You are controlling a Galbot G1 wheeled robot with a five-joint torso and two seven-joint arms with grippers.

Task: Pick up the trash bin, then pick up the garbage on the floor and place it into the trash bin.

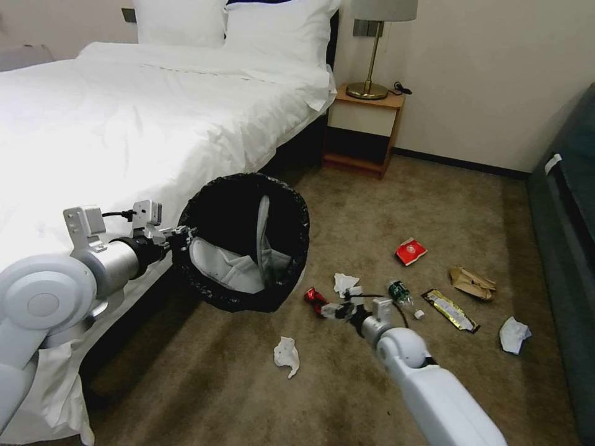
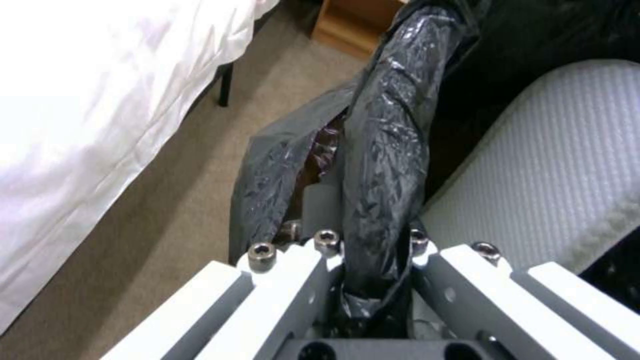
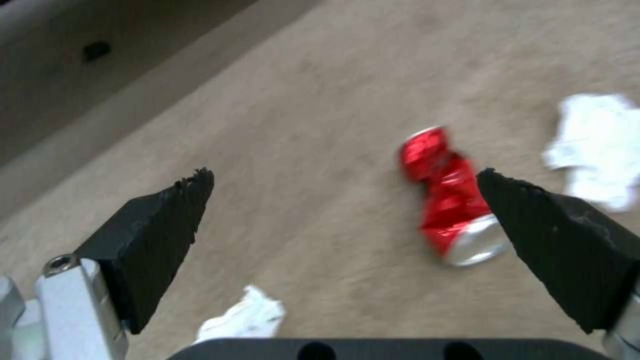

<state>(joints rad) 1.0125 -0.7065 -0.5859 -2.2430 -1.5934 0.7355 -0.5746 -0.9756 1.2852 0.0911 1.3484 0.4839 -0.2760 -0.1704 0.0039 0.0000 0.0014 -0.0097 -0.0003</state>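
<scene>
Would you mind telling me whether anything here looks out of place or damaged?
Litter lies scattered on the floor: a crushed red can, tissues and a gold wrapper. The trash bin hangs tilted from the left gripper.

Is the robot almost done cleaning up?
Not yet. The left gripper holds the black-bagged round trash bin up, white slippers inside. The open right gripper hangs over the crushed red can. Tissues, packet, bottle, wrapper and paper bag lie on the carpet.

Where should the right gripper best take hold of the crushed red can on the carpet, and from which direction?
Probably at the pinched middle of the crushed red can, from above: it lies flat on the carpet, narrowest there. The open right gripper hovers beside it.
</scene>
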